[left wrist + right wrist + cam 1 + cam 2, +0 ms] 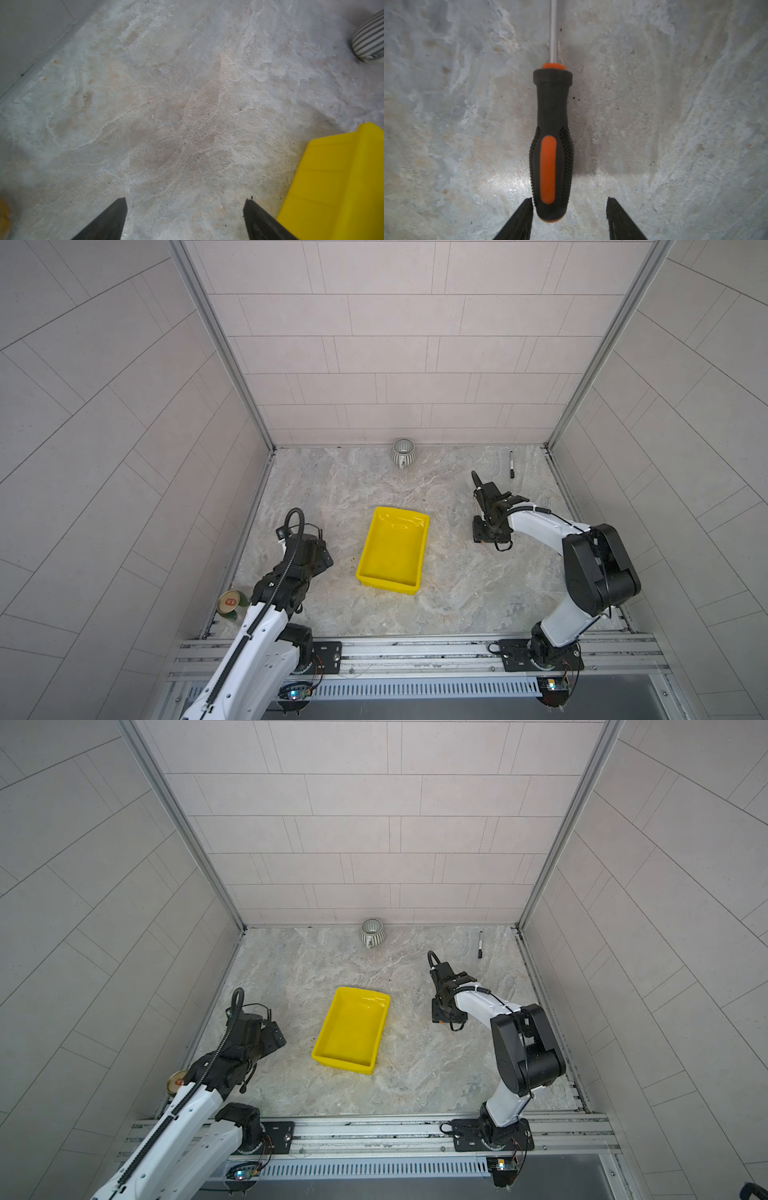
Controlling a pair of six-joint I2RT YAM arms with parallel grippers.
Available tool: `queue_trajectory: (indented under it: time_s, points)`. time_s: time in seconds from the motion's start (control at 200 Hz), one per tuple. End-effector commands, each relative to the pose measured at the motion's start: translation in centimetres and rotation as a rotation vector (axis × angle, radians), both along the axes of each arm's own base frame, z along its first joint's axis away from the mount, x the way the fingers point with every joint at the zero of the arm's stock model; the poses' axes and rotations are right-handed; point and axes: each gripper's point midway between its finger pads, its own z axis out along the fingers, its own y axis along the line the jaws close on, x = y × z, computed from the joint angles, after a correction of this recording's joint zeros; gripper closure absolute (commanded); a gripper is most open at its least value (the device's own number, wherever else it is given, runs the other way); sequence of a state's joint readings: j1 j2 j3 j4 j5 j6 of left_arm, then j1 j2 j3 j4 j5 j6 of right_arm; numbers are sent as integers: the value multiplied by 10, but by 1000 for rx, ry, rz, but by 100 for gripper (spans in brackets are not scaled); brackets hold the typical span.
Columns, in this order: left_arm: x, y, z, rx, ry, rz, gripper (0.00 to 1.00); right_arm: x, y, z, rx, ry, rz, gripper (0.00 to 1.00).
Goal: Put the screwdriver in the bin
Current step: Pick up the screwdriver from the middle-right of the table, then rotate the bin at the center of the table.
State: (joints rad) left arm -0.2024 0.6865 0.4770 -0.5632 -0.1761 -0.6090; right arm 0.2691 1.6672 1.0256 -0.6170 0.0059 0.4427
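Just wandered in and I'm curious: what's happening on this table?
The right tool is down at the screwdriver, which lies on the stone tabletop. Its jaws straddle the handle's end but have not clamped it. The yellow bin sits empty in the middle. The left tool hangs open beside the bin, holding nothing.

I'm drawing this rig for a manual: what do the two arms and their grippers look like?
The left arm and the right arm have white shells with chunky black joint housings. A black ribbed cable conduit runs along the left one; a thin black cable along the right. The left gripper and right gripper have black, tapering wedge-shaped fingers.
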Motion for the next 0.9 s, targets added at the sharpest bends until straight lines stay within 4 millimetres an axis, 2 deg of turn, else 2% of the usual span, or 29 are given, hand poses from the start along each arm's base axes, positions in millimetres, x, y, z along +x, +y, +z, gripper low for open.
queue_trajectory:
  time_s: [0.0, 0.175, 0.32, 0.34, 0.4, 0.595, 0.801, 0.896]
  points:
    - [5, -26, 2, -67, -14, -136, 11, 3, -6, -6, -39, 16, 2, 43]
    - [4, -65, 1, -100, -11, -291, 11, 9, -9, -14, -63, 33, 2, 52]
    - [5, -99, -2, -174, -13, -384, 11, 7, -10, -12, -63, 26, -1, 69]
    - [5, -101, -10, -175, 14, -387, 11, 6, -10, -11, -61, 22, -1, 72]
    - [7, -111, -15, -197, 25, -406, 10, 4, -10, -7, -57, 17, -2, 79]
    - [9, -144, -25, -296, 55, -454, 10, -6, -9, 13, -21, -30, -16, 82]
    - [5, -192, -24, -367, 29, -517, 10, -27, -10, 30, 13, -70, -37, 85]
    - [4, -209, -21, -377, 22, -534, 10, -35, -4, 40, 58, -90, -38, 86]
